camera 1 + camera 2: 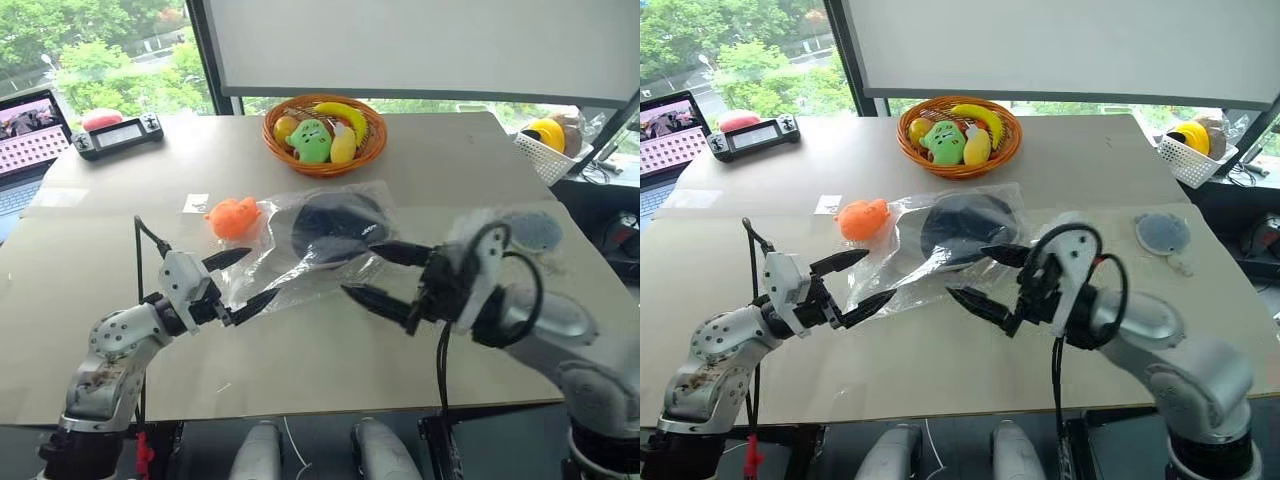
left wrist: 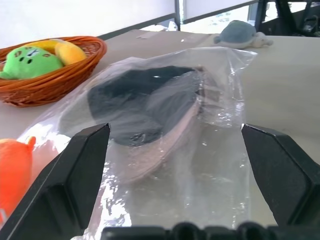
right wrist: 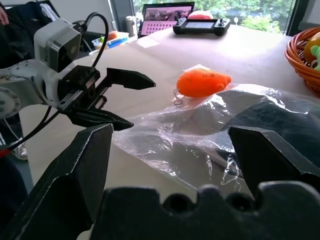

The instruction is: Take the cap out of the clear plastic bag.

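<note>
The clear plastic bag (image 1: 262, 262) lies crinkled in the middle of the table, and the cap (image 1: 335, 225) is inside it, its dark lining showing through the plastic. In the left wrist view the cap (image 2: 145, 107) has a beige edge under the film of the bag (image 2: 215, 145). My left gripper (image 1: 262, 273) is open at the bag's near left corner, one fingertip by the plastic. Facing it, my right gripper (image 1: 358, 267) is open just above the bag's near right side. The right wrist view shows the left gripper (image 3: 142, 102) open beside the bag (image 3: 165, 142). Neither gripper holds anything.
An orange plush toy (image 1: 234, 217) lies just left of the bag. A wicker basket (image 1: 372, 150) of toy fruit stands behind it. A grey-blue round plush (image 1: 1162, 232) lies to the right. A laptop (image 1: 25, 130) and a game controller (image 1: 118, 135) sit far left, a white basket (image 1: 548, 155) far right.
</note>
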Controlling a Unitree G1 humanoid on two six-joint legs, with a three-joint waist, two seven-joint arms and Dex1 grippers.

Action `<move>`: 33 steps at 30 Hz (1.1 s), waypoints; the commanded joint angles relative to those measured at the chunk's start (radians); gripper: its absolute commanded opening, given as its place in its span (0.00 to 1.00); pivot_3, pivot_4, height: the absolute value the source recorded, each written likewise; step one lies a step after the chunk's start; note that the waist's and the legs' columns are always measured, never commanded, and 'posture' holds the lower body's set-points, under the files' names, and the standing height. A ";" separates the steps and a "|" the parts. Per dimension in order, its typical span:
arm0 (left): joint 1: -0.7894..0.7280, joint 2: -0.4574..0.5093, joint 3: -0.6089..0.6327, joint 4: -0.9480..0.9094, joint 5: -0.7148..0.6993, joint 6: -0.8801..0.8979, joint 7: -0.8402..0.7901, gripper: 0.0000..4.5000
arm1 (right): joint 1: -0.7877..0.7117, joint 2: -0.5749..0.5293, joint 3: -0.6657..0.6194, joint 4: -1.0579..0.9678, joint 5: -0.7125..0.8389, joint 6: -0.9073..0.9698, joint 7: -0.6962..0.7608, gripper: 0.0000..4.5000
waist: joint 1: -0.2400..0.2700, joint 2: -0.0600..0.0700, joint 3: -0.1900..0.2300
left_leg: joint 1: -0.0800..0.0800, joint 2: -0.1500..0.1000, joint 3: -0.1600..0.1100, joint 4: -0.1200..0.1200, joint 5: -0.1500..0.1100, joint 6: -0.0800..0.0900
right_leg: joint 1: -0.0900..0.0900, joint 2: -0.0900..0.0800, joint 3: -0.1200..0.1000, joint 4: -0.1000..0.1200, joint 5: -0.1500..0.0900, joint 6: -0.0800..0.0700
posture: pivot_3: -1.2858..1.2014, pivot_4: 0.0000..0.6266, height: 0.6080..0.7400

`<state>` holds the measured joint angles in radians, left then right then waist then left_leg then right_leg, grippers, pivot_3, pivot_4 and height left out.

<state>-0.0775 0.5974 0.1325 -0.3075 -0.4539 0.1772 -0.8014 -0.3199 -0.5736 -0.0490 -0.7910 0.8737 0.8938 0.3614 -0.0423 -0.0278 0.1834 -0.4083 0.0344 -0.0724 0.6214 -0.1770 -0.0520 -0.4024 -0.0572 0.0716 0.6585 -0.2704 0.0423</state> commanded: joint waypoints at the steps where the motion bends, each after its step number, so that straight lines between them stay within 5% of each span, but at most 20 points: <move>1: -0.043 0.011 0.044 0.033 0.013 -0.002 0.030 1.00 | -0.012 0.017 0.028 -0.022 -0.059 -0.056 -0.020 0.99 | 0.003 0.000 0.000 | 0.000 0.000 0.000 0.000 0.000 0.000 | 0.000 0.000 0.000 0.000 0.000 0.000 | 0.52 0.24 0.96; 17: -0.366 0.034 0.063 0.558 0.129 -0.057 0.069 1.00 | 0.023 0.059 0.071 0.004 -0.168 -0.124 -0.006 0.99 | 0.004 -0.001 0.000 | -0.001 0.000 -0.001 0.001 0.000 0.000 | 0.000 0.000 -0.001 0.001 0.000 0.000 | 0.52 0.24 0.96; 33: -0.759 -0.087 -0.036 1.122 0.258 0.120 0.154 1.00 | 0.018 0.064 0.080 -0.022 -0.203 -0.109 -0.008 0.99 | -0.003 -0.004 0.000 | -0.005 -0.002 -0.003 0.004 0.000 0.000 | -0.003 0.000 -0.003 0.004 0.002 -0.002 | 0.52 0.24 0.96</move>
<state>-0.8078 0.5096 0.0946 0.7698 -0.2129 0.2839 -0.6709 -0.2885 -0.5083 0.0455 -0.7719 0.6706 0.8011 0.3545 -0.0456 -0.0317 0.1834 -0.4134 0.0330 -0.0755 0.6252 -0.1772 -0.0518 -0.4049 -0.0573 0.0688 0.6624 -0.2688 0.0403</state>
